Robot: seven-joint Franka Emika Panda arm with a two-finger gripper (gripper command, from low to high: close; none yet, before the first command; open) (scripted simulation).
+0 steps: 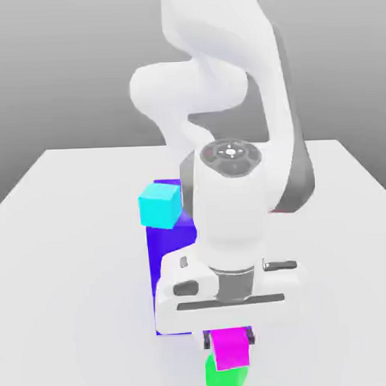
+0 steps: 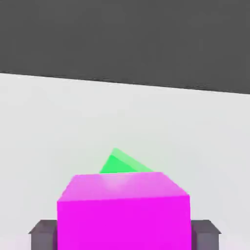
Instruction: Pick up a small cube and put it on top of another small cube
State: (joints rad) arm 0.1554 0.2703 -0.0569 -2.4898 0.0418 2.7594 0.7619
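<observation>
- Lowest in the exterior view, at bottom centre: green cube (image 1: pixel 226 377), running down to the frame's edge, its top hidden under the pink one.
- Directly above and touching it: magenta-pink cube (image 1: pixel 231 347), resting on the green cube and shifted slightly toward the exterior view's right.
- Straddling the pink cube from above: gripper (image 1: pixel 230 340), pointing straight down, with a dark tip close against each side of the cube. Clamped or already let go, cannot tell.
- In the hand view, same pairing seen from the gripper (image 2: pixel 124 234): pink cube (image 2: pixel 123 215) across the lower middle of the frame, cut off by the bottom edge, flanked by grey stubs at both lower corners. Behind it, just one corner of the green cube (image 2: pixel 119 163) peeking out, the rest covered.
- Behind and toward the exterior view's left: big blue-purple cube (image 1: pixel 171 252), right half masked by the white hand housing.
- At its upper left corner: small cyan cube (image 1: pixel 160 203). On top of the blue block or merely in front of it, hard to say.
- Centre of frame, rising to the top edge: white arm (image 1: pixel 228 203), upper links cropped, base hidden.
- Beneath everything: pale table (image 1: pixel 66 271), far edge meeting a grey backdrop.
</observation>
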